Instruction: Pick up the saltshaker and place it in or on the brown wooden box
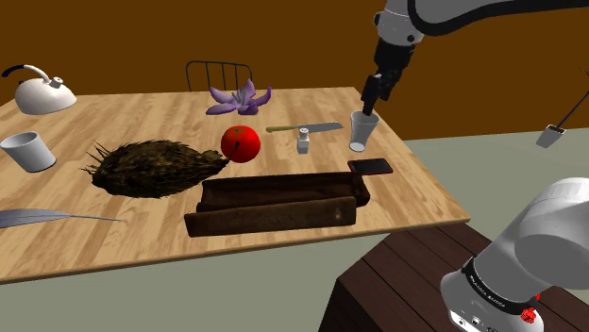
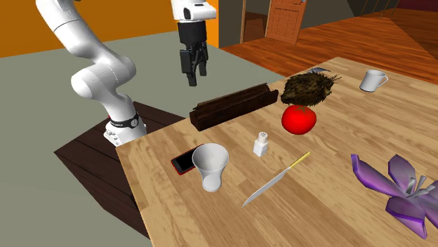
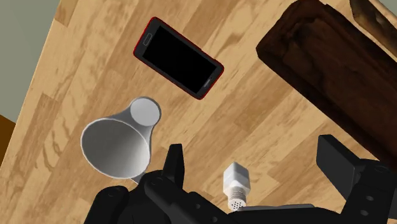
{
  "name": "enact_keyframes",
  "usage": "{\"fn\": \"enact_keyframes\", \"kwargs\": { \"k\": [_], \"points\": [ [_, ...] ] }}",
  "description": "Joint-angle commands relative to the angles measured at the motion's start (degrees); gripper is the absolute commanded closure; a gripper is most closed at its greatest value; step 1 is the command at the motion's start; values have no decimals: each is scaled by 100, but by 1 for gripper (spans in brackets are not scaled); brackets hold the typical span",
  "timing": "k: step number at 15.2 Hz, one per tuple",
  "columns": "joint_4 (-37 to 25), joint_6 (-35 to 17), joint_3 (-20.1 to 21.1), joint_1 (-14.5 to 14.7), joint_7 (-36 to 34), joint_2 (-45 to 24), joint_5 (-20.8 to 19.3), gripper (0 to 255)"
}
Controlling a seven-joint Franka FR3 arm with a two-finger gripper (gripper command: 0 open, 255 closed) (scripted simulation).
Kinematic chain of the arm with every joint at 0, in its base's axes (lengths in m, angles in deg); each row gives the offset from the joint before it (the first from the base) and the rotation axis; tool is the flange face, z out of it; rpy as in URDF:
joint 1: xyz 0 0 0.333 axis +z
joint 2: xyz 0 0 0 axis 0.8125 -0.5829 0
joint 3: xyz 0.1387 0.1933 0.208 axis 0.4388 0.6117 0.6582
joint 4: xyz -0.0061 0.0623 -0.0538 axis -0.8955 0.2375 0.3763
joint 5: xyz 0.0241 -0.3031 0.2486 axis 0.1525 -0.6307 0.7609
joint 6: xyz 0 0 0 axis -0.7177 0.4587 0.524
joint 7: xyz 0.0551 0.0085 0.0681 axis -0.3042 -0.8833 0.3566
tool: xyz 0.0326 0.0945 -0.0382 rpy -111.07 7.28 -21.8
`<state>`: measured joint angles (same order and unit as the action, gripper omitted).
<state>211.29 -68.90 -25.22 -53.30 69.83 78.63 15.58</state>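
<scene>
Saltshaker [image 1: 303,140] upright on table [image 1: 142,104], toward end nearest stand [image 1: 401,283], between white cup [image 1: 363,130] and tomato [image 1: 241,143], touching neither. Gripper [image 1: 371,94] high above, fingers spread wide, empty. Shaker roughly beneath finger gap; likely near-vertical descent.

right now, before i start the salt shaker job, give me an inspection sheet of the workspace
surface: wooden table, light planks
job's things: white saltshaker upright on the table, not held; dark brown box long and open-topped, with nothing seen inside it
clutter: white cup, red-edged phone, knife, red tomato, purple flower, spiky brown heap, kettle, mug
grippers: gripper hangs well above the table, fingers apart, touching nothing
cables: nothing seen
surroundings: chair behind the table, dark stand beside it
</scene>
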Motion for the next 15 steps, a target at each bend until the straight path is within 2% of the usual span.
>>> {"fn": "enact_keyframes", "kwargs": {
  "k": [1,8,15],
  "points": [
    [-126,-251,16,-12,8,-414,-36,0],
    [-954,-857,143,-21,-86,-2003,-207,0],
    [-2136,-1123,222,29,-197,-3619,-459,0]
  ]
}}
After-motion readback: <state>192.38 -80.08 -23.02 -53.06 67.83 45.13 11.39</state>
